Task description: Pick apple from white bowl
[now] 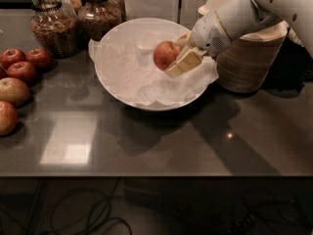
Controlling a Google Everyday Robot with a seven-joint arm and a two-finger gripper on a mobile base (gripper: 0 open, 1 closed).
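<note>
The white bowl (122, 89) stands at the middle back of the dark counter, lined with crumpled white paper. The apple (165, 54) is small, red with a yellowish patch. My gripper (177, 57) reaches in from the upper right and is shut on the apple, with one pale finger (184, 63) in front of it and the other behind. The apple hangs above the bowl's right side, clear of the paper.
Several loose apples (22, 70) lie on the counter at the left. Two glass jars (51, 26) stand behind the bowl at the left. A stack of beige paper bowls (249, 62) stands right of the white bowl, under my arm.
</note>
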